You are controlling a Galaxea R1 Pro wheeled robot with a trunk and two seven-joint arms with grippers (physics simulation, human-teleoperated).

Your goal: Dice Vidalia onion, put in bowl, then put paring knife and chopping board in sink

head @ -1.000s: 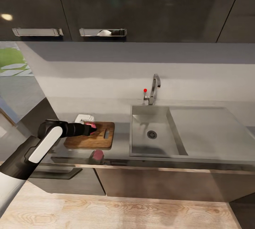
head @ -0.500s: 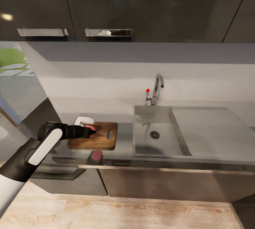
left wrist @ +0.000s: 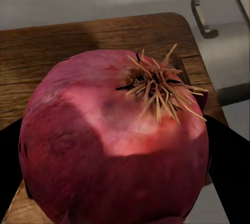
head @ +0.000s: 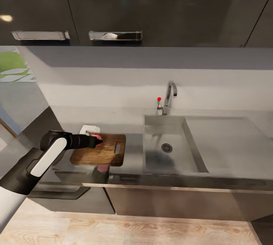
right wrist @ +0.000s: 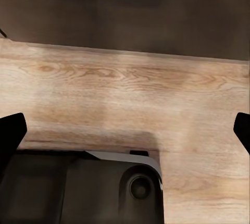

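deep red onion (left wrist: 114,140) – dark brown grained chopping board (head: 99,154) – white bowl (head: 87,129).

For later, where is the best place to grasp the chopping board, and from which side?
Probably the slot handle end of the chopping board, the end toward the sink. The board lies flat on the countertop, so a gripper coming from the sink side could pinch the strip beside the slot.
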